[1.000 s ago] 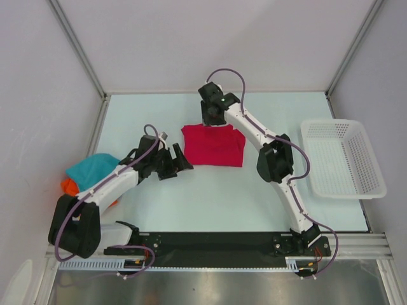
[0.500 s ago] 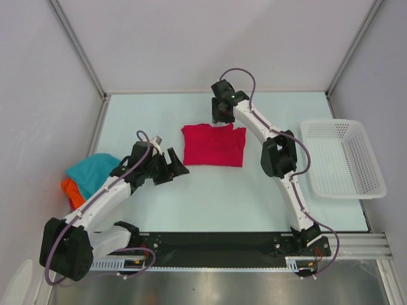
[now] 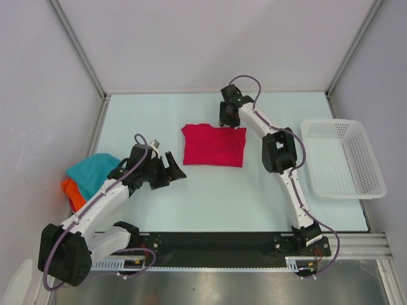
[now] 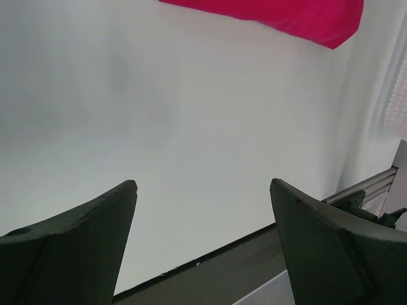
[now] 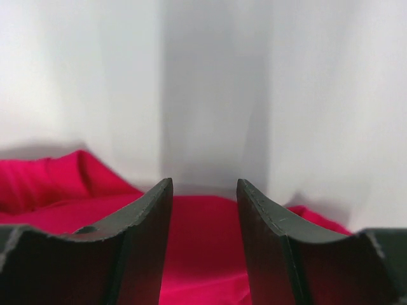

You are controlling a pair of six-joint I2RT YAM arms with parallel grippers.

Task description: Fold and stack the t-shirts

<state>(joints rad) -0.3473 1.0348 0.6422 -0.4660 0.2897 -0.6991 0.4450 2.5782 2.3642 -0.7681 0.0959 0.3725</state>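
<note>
The crimson-pink t-shirt lies folded into a rectangle at the middle of the table. A teal-blue t-shirt is crumpled on top of an orange one at the left edge. My right gripper hovers at the crimson shirt's far right edge. In the right wrist view it is open, with the crimson cloth below and between the fingers. My left gripper is open over bare table, left of and nearer than the shirt. The left wrist view shows it empty, with the crimson shirt at the top.
A white mesh basket sits at the right edge of the table. Grey walls close in the back and both sides. The black base rail runs along the near edge.
The right gripper has slid to the right along the crimson shirt's far edge. The left arm has drawn back toward the near left, away from the shirt.
</note>
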